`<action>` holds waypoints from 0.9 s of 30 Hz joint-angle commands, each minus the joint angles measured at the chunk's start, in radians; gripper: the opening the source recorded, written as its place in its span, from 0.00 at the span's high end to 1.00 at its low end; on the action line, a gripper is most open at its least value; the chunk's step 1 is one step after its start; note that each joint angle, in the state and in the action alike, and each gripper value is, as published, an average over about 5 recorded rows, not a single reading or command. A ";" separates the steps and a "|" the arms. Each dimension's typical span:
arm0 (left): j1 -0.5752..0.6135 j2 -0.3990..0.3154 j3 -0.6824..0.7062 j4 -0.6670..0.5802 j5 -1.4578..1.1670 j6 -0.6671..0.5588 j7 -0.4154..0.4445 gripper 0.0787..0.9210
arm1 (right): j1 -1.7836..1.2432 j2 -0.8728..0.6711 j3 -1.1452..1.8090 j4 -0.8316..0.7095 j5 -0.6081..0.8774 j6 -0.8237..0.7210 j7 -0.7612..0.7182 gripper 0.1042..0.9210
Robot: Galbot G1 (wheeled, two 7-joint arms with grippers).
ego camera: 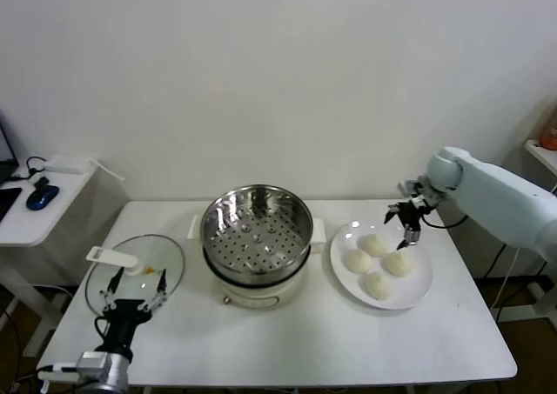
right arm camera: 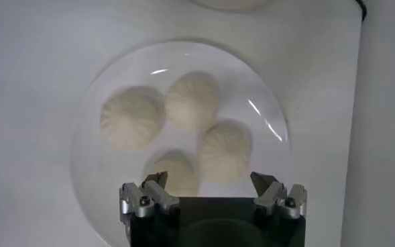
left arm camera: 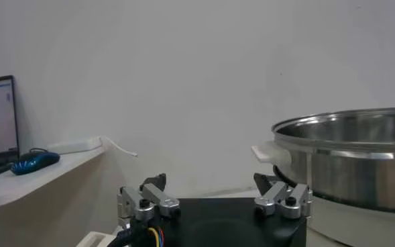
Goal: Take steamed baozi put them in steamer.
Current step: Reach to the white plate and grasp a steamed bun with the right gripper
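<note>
The four baozi (ego camera: 380, 263) sit close together on a flat white plate (ego camera: 421, 294). They are round, smooth and cream-white. From my right wrist camera I look down on them: two lie side by side farther from me, and two lie nearer to me (right arm camera: 194, 101). The nearest one is partly hidden behind my own gripper body. All four are on the plate, and none is in the pot.

My right gripper (ego camera: 406, 230) hangs over the far edge of the plate, just above the baozi. Its two fingers are spread wide apart. Nothing is between them, and they do not touch any bun. My right arm (ego camera: 500, 194) reaches in from the right side of the table.

The steamer (ego camera: 257, 229) stands in the middle of the white table (ego camera: 348, 342), just to the left of the plate. It is a shiny metal pot with a tray full of little holes inside. It sits on a white base with handles at the sides. The tray has nothing on it.

To the left of the steamer lies a round glass lid (ego camera: 135, 272) with a white handle, flat on the table.

My left gripper (ego camera: 136, 287) waits at the near left corner, over the edge of the lid. Its fingers are spread apart too, and it holds nothing.

Farther left, a blue mouse (ego camera: 42, 197) rests on a small side table.
</note>
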 commanded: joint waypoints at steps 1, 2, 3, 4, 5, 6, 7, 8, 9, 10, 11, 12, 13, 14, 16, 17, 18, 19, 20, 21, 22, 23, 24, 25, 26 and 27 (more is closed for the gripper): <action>0.001 0.000 -0.001 0.000 -0.001 -0.001 0.000 0.12 | -0.070 0.083 0.067 -0.112 -0.105 0.027 0.019 0.12; 0.001 0.000 -0.001 0.000 -0.002 -0.001 0.000 0.12 | -0.080 0.093 0.084 -0.128 -0.122 0.034 0.025 0.12; 0.002 0.000 -0.002 0.000 -0.005 -0.001 0.000 0.12 | -0.089 0.102 0.101 -0.144 -0.137 0.042 0.031 0.12; 0.003 0.000 -0.002 0.000 -0.007 0.000 0.000 0.12 | -0.098 0.113 0.120 -0.161 -0.157 0.051 0.036 0.12; 0.003 -0.001 -0.002 0.000 -0.009 0.000 0.000 0.12 | -0.106 0.123 0.137 -0.176 -0.175 0.058 0.040 0.12; 0.003 -0.001 -0.002 0.000 -0.011 0.001 0.000 0.12 | -0.113 0.131 0.152 -0.189 -0.189 0.064 0.043 0.12; 0.002 -0.001 -0.002 0.000 -0.012 0.001 0.000 0.12 | -0.119 0.138 0.163 -0.198 -0.200 0.068 0.046 0.12; 0.002 -0.002 -0.001 0.000 -0.011 0.002 0.000 0.12 | -0.126 0.144 0.173 -0.205 -0.209 0.072 0.048 0.12; 0.002 -0.002 -0.001 0.000 -0.011 0.002 0.000 0.12 | -0.132 0.148 0.179 -0.209 -0.213 0.072 0.049 0.12; 0.002 -0.002 -0.001 -0.001 -0.011 0.002 0.000 0.12 | -0.137 0.152 0.185 -0.212 -0.214 0.072 0.050 0.12; 0.002 -0.001 -0.002 -0.001 -0.011 0.002 0.000 0.12 | -0.142 0.156 0.193 -0.215 -0.216 0.072 0.051 0.12; 0.002 -0.001 -0.002 0.000 -0.011 0.002 0.000 0.12 | -0.146 0.160 0.201 -0.219 -0.219 0.072 0.052 0.12; 0.002 0.000 -0.003 0.000 -0.011 0.002 0.000 0.12 | -0.150 0.166 0.213 -0.226 -0.224 0.074 0.053 0.12; 0.002 0.000 -0.004 0.000 -0.012 0.002 0.000 0.12 | -0.153 0.171 0.224 -0.233 -0.229 0.075 0.054 0.12; 0.003 0.001 -0.004 0.001 -0.012 0.002 0.000 0.12 | -0.157 0.182 0.241 -0.246 -0.238 0.077 0.056 0.12; 0.003 0.001 -0.005 0.001 -0.013 0.002 0.000 0.12 | -0.158 0.185 0.246 -0.250 -0.241 0.078 0.056 0.12; 0.004 0.000 -0.005 0.002 -0.013 0.001 0.000 0.12 | -0.159 0.187 0.247 -0.253 -0.242 0.078 0.056 0.12; 0.004 0.000 -0.005 0.002 -0.013 0.001 0.000 0.12 | -0.159 0.190 0.249 -0.255 -0.242 0.077 0.057 0.12; 0.004 0.000 -0.005 0.003 -0.013 0.000 0.000 0.12 | -0.160 0.192 0.252 -0.257 -0.243 0.077 0.057 0.12; 0.004 0.000 -0.005 0.003 -0.013 0.000 0.000 0.12 | -0.161 0.194 0.256 -0.259 -0.244 0.077 0.058 0.12; 0.004 0.000 -0.006 0.003 -0.014 0.000 0.000 0.12 | -0.162 0.196 0.260 -0.262 -0.245 0.076 0.057 0.12; 0.004 0.000 -0.006 0.003 -0.014 0.000 0.000 0.12 | -0.163 0.198 0.263 -0.264 -0.246 0.076 0.057 0.12; 0.005 0.000 -0.006 0.002 -0.014 0.000 0.000 0.12 | -0.163 0.200 0.265 -0.265 -0.247 0.075 0.055 0.12; 0.005 0.000 -0.007 0.002 -0.014 0.001 0.000 0.12 | -0.163 0.200 0.266 -0.266 -0.249 0.075 0.054 0.12; 0.005 0.000 -0.007 0.001 -0.014 0.001 0.000 0.12 | -0.163 0.201 0.266 -0.266 -0.250 0.075 0.053 0.12; 0.005 0.000 -0.007 0.001 -0.014 0.001 0.000 0.12 | -0.164 0.201 0.267 -0.266 -0.250 0.074 0.050 0.12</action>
